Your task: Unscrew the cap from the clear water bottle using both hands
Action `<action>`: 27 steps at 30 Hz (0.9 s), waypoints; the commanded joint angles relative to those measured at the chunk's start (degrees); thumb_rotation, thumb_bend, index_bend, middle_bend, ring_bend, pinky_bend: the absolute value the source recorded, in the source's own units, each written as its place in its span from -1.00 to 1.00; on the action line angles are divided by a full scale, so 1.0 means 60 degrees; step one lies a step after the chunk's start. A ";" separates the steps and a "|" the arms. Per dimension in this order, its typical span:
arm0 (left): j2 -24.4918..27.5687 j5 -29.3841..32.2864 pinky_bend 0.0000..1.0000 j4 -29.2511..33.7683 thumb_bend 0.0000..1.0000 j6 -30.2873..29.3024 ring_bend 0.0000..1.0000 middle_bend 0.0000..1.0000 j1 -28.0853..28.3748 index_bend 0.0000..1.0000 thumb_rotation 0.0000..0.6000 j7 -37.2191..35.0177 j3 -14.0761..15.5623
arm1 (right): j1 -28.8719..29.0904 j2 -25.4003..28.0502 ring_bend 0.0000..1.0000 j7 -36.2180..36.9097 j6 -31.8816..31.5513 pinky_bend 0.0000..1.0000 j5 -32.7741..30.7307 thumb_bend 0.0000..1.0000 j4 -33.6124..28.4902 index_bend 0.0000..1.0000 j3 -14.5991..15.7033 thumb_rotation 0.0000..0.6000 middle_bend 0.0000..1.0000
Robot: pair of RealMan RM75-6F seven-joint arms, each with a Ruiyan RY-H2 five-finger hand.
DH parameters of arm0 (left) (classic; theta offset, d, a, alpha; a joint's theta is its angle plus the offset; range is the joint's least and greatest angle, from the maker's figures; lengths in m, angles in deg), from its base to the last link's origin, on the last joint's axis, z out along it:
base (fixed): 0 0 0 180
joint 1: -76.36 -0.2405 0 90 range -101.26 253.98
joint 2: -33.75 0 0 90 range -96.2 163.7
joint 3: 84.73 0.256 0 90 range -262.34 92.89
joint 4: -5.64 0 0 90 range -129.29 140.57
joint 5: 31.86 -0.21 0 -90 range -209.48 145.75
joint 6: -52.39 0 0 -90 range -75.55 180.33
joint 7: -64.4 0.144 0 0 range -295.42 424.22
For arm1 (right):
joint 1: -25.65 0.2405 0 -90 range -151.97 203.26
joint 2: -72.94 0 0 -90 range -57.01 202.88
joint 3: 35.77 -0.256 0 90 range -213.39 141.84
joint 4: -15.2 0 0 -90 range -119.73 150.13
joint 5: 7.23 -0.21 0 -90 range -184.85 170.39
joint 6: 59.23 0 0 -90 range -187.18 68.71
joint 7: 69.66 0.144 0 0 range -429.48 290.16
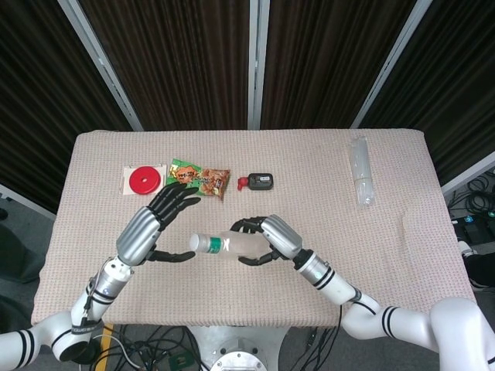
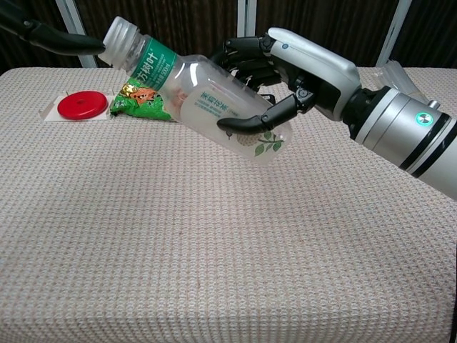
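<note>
The beige woven-cloth desk (image 1: 387,255) carries everything. Above its front, the right hand (image 1: 267,238) grips the clear plastic water bottle with a green label (image 1: 226,246), held tilted off the desk, white cap (image 2: 120,36) pointing left. The left hand (image 1: 158,220) is spread open beside the cap, one fingertip (image 2: 89,45) touching it.

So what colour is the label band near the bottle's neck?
Green with white lettering, on the clear water bottle; the chest view shows it best.

The clear water bottle (image 2: 214,100) wears a green-and-white label. Left of it on the beige woven tablecloth (image 1: 309,193) lie a red disc (image 1: 144,180) and a green-orange snack packet (image 1: 198,178).
</note>
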State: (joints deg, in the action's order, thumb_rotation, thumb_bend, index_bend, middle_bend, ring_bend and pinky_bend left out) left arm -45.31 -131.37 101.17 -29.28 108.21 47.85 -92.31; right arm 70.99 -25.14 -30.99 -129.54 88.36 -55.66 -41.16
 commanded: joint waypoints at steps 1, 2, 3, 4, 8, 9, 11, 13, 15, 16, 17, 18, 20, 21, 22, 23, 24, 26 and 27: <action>-0.0016 0.0012 -1.00 -0.0038 -1.00 0.0002 -1.00 -0.86 -0.0016 -0.73 1.00 0.0040 0.0051 | -0.0041 0.0025 -0.04 -0.0001 -0.0090 0.23 -0.0006 0.17 -0.0012 0.37 0.0008 1.00 0.14; -0.0029 0.0030 -1.00 -0.0057 -1.00 0.0004 -1.00 -0.86 -0.0020 -0.73 1.00 0.0043 0.0063 | -0.0067 0.0042 -0.04 -0.0001 -0.0138 0.23 0.0000 0.17 -0.0026 0.37 0.0019 1.00 0.14; -0.0040 0.0049 -1.00 -0.0078 -1.00 0.0005 -1.00 -0.86 -0.0023 -0.73 1.00 0.0032 0.0072 | -0.0082 0.0057 -0.04 -0.0001 -0.0166 0.23 0.0000 0.16 -0.0040 0.37 0.0023 1.00 0.14; -0.0047 0.0067 -1.00 -0.0096 -1.00 0.0008 -1.00 -0.86 -0.0023 -0.73 1.00 0.0016 0.0079 | -0.0088 0.0072 -0.04 -0.0004 -0.0177 0.23 0.0001 0.16 -0.0053 0.37 0.0028 1.00 0.14; -0.0082 0.0113 -1.00 -0.0133 -1.00 -0.0008 -1.00 -0.86 0.0012 -0.73 1.00 -0.0038 0.0045 | -0.0048 0.0094 -0.04 -0.0058 -0.0101 0.24 0.0011 0.16 -0.0114 0.37 0.0062 1.00 0.15; -0.0087 0.0106 -1.00 -0.0128 -1.00 -0.0021 -1.00 -0.86 0.0022 -0.73 1.00 -0.0042 0.0036 | -0.0035 0.0088 -0.04 -0.0080 -0.0069 0.24 0.0014 0.16 -0.0120 0.37 0.0076 1.00 0.15; -0.0095 0.0081 -1.00 -0.0104 -1.00 -0.0061 -1.00 -0.86 0.0038 -0.73 1.00 -0.0036 0.0017 | -0.0009 0.0061 -0.04 -0.0147 -0.0009 0.24 0.0018 0.16 -0.0122 0.37 0.0102 1.00 0.15; -0.0132 0.0080 -1.00 -0.0059 -1.00 -0.0088 -1.00 -0.86 0.0059 -0.73 1.00 -0.0053 -0.0006 | 0.0009 0.0035 -0.04 -0.0194 0.0031 0.24 0.0013 0.16 -0.0122 0.37 0.0114 1.00 0.15; -0.0165 0.0066 -1.00 -0.0041 -1.00 -0.0091 -1.00 -0.86 0.0088 -0.73 1.00 -0.0056 -0.0014 | 0.0025 0.0011 -0.04 -0.0229 0.0062 0.24 -0.0004 0.16 -0.0126 0.37 0.0112 1.00 0.15; -0.0175 0.0055 -1.00 -0.0041 -1.00 -0.0087 -1.00 -0.86 0.0100 -0.73 1.00 -0.0046 -0.0012 | 0.0028 0.0002 -0.04 -0.0244 0.0071 0.24 -0.0015 0.16 -0.0126 0.37 0.0108 1.00 0.15; -0.0177 0.0045 -1.00 -0.0034 -1.00 -0.0083 -1.00 -0.86 0.0108 -0.73 1.00 -0.0043 -0.0003 | 0.0035 -0.0004 -0.04 -0.0259 0.0086 0.24 -0.0029 0.16 -0.0127 0.37 0.0102 1.00 0.15; -0.0176 0.0035 -1.00 -0.0020 -1.00 -0.0075 -1.00 -0.86 0.0119 -0.73 1.00 -0.0043 0.0006 | 0.0041 -0.0007 -0.04 -0.0277 0.0103 0.24 -0.0040 0.16 -0.0133 0.37 0.0099 1.00 0.15; -0.0176 0.0027 -1.00 0.0009 -1.00 -0.0075 -1.00 -0.86 0.0140 -0.73 1.00 -0.0035 0.0002 | 0.0050 -0.0008 -0.04 -0.0308 0.0128 0.24 -0.0058 0.16 -0.0143 0.37 0.0097 1.00 0.15; -0.0169 0.0023 -1.00 0.0021 -1.00 -0.0078 -1.00 -0.86 0.0145 -0.73 1.00 -0.0027 0.0000 | 0.0053 -0.0012 -0.04 -0.0318 0.0135 0.24 -0.0065 0.16 -0.0144 0.37 0.0095 1.00 0.15; -0.0159 0.0016 -1.00 0.0032 -1.00 -0.0087 -1.00 -0.86 0.0147 -0.73 1.00 -0.0019 0.0001 | 0.0055 -0.0014 -0.04 -0.0325 0.0140 0.24 -0.0071 0.16 -0.0145 0.37 0.0093 1.00 0.15; -0.0141 0.0007 -1.00 0.0045 -1.00 -0.0096 -1.00 -0.86 0.0149 -0.73 1.00 -0.0001 0.0002 | 0.0057 -0.0012 -0.04 -0.0327 0.0136 0.24 -0.0075 0.16 -0.0144 0.37 0.0088 1.00 0.15; -0.0127 0.0005 -1.00 0.0055 -1.00 -0.0104 -1.00 -0.86 0.0146 -0.73 1.00 0.0013 0.0005 | 0.0056 -0.0011 -0.04 -0.0331 0.0126 0.24 -0.0077 0.16 -0.0145 0.37 0.0082 1.00 0.15; -0.0100 0.0007 -1.00 0.0066 -1.00 -0.0120 -1.00 -0.86 0.0130 -0.73 1.00 0.0034 0.0028 | 0.0047 0.0005 -0.04 -0.0336 0.0100 0.24 -0.0096 0.16 -0.0139 0.37 0.0061 1.00 0.15; -0.0088 0.0010 -1.00 0.0063 -1.00 -0.0125 -1.00 -0.86 0.0117 -0.73 1.00 0.0032 0.0048 | 0.0041 0.0015 -0.04 -0.0329 0.0083 0.24 -0.0109 0.16 -0.0138 0.37 0.0047 1.00 0.15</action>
State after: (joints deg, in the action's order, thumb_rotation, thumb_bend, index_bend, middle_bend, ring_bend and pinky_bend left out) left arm -45.87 -131.32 101.55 -30.01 108.94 48.04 -92.06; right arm 71.26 -25.08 -32.98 -129.01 87.73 -56.50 -40.84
